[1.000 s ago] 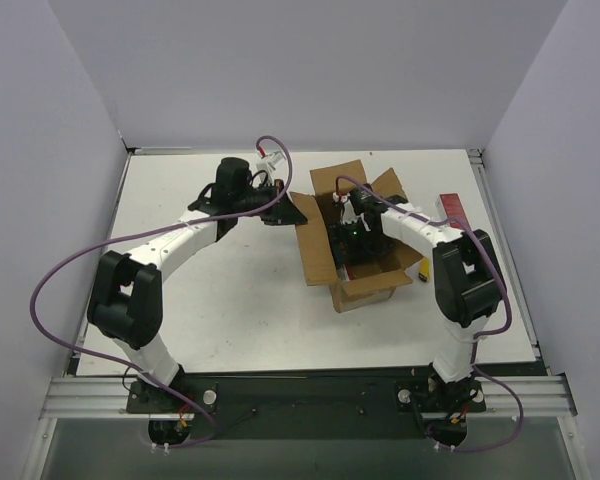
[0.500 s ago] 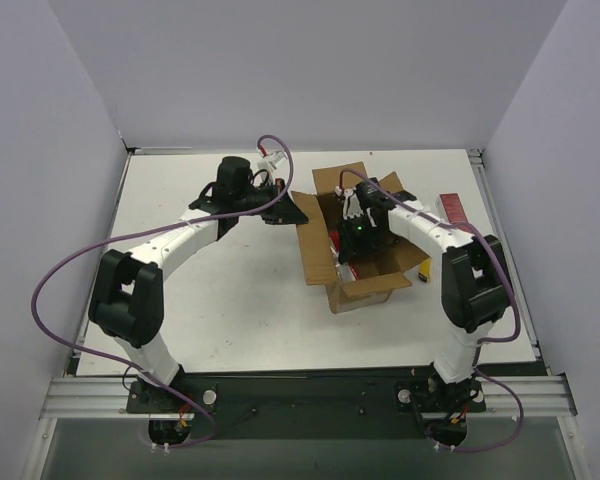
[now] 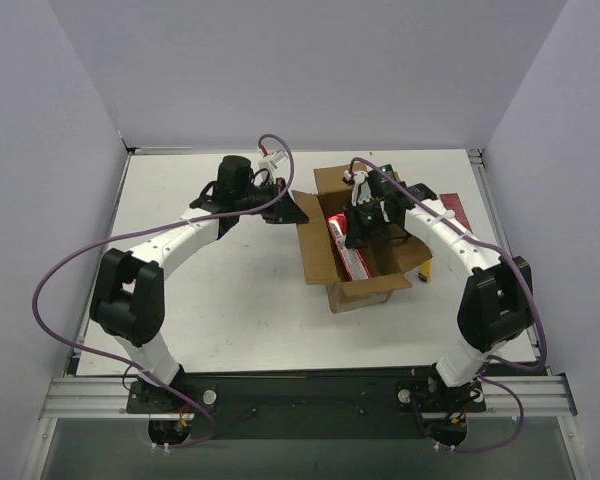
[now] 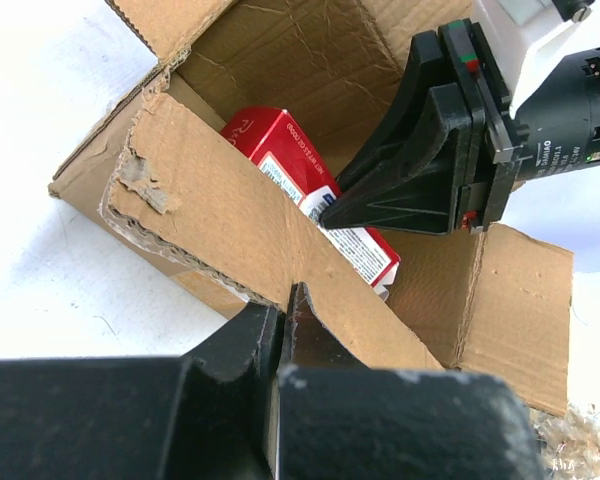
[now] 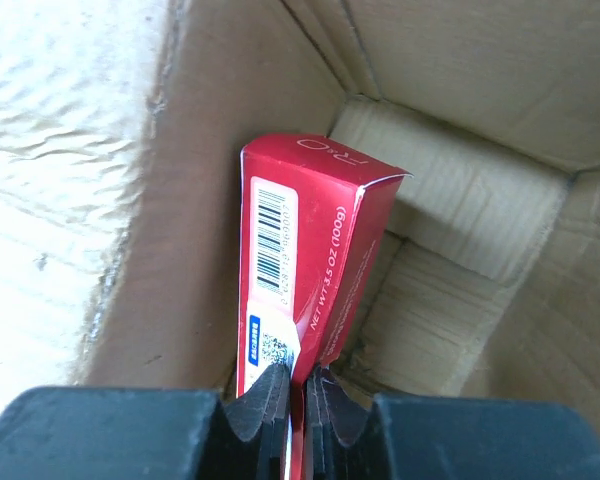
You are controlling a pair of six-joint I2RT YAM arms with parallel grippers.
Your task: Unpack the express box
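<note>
Cardboard, brown: the express box [image 3: 365, 292] is seen right of centre on the white table [image 3: 230, 290]. Its top flaps are folded outward and the inside is exposed.

The left arm is stretched forward from its base and bent rightward across the table. The left gripper [image 4: 283, 310] is clamped on the edge of the box's left flap, with the cardboard nipped between the closed fingers (wrist view).

The right arm is arched up from its base and bent leftward over the box, the wrist tipped down into the opening. The right gripper [image 5: 295, 385] is pinched on the middle of a red pack [image 5: 300, 260]; the fingers are almost together, with a thin edge of the pack between them. The pack is seen inside the box, close along the left wall, barcode side in view.

A second red pack [image 3: 453, 208] lies flat near the table's right edge. A small yellow item [image 3: 425, 268] lies just right of the box; its identity cannot be told.

The table is enclosed by pale lilac-grey walls [image 3: 310, 70] on three sides. An aluminium rail [image 3: 310, 395] runs along the near edge, and purple cables [image 3: 50, 290] are looped from both arms.
</note>
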